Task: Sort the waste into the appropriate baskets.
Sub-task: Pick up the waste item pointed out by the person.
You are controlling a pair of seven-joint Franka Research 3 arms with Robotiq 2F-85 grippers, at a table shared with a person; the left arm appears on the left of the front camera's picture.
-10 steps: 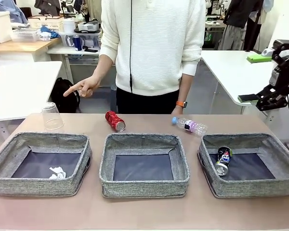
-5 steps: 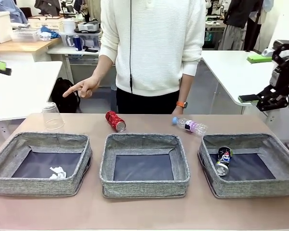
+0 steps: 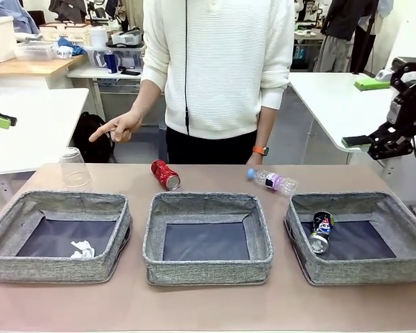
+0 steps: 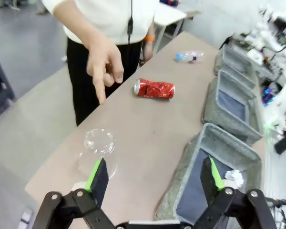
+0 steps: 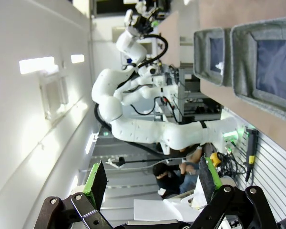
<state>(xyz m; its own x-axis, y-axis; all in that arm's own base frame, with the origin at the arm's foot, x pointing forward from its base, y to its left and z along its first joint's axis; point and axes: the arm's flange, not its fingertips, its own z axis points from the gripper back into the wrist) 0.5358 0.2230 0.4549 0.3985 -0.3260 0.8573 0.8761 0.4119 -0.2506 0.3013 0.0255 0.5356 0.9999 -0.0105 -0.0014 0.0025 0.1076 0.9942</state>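
Left gripper [image 4: 153, 168] and right gripper [image 5: 151, 171] held fingers apart, the left hovering near the upturned clear plastic cup [image 4: 97, 152] on the tan surface [image 4: 148, 124] beside the grey woven basket [image 4: 177, 193]: best straddle its seemingly thin wall, squeeze gently.

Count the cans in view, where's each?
2. The red can lies on the table just beyond the middle basket. The dark can lies inside the right basket, by its left wall. Near basket walls could hide something small.
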